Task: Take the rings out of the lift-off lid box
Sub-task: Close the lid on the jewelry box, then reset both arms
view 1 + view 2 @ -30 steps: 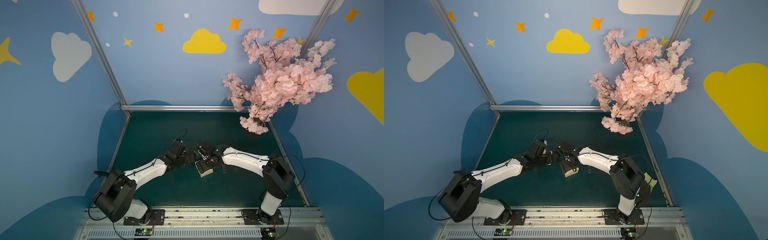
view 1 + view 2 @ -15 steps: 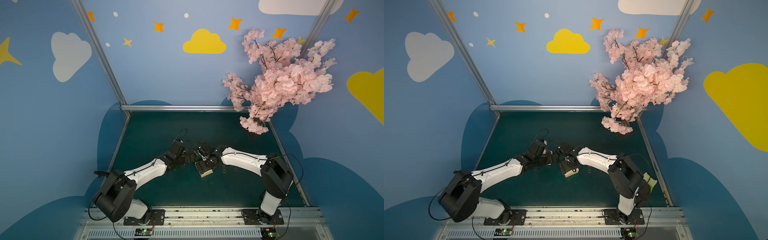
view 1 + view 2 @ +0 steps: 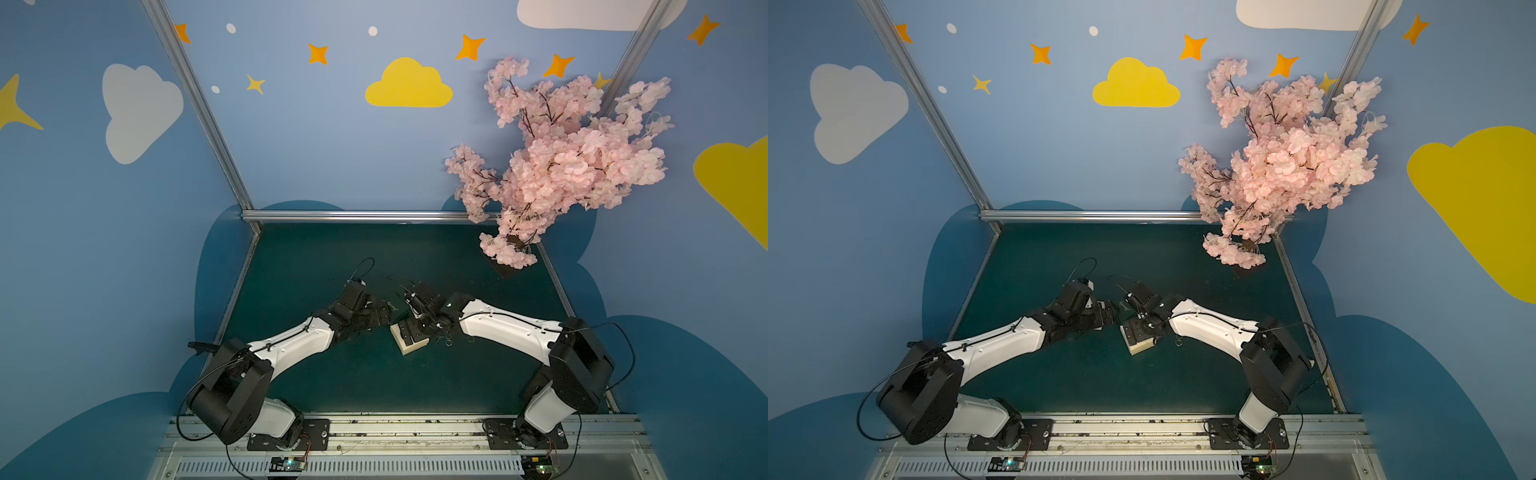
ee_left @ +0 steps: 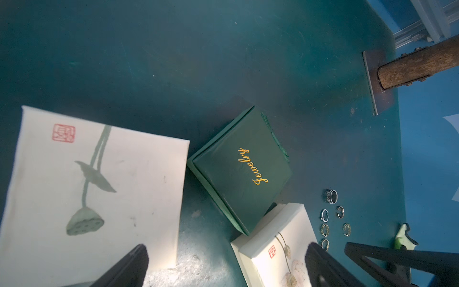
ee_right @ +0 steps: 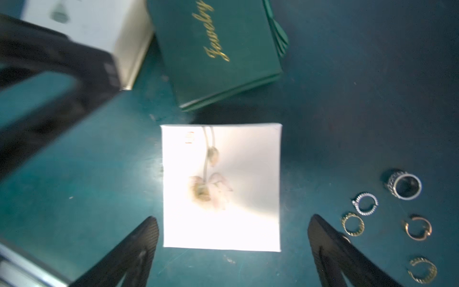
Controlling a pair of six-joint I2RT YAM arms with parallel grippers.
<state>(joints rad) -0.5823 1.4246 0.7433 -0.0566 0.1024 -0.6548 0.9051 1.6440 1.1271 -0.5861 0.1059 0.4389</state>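
Right gripper (image 5: 233, 220): jaws wide apart, empty, straddling small white box (image 5: 221, 161), lid (image 5: 250, 139) on. Rings (image 5: 365, 203) loose on mat (image 5: 74, 198) just beside box, none gripped. Left gripper (image 4: 227, 248) also spread, empty, near box. If lifting lid: centre on opposite lid walls, pinch lid only, pull straight up. Keep finger nearest rings off them.

Blue cloud-painted walls (image 3: 316, 137); dark green floor (image 3: 332, 382); pink blossom tree (image 3: 561, 166).

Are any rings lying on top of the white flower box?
No, in the right wrist view the rings lie on the mat beside the white flower box.
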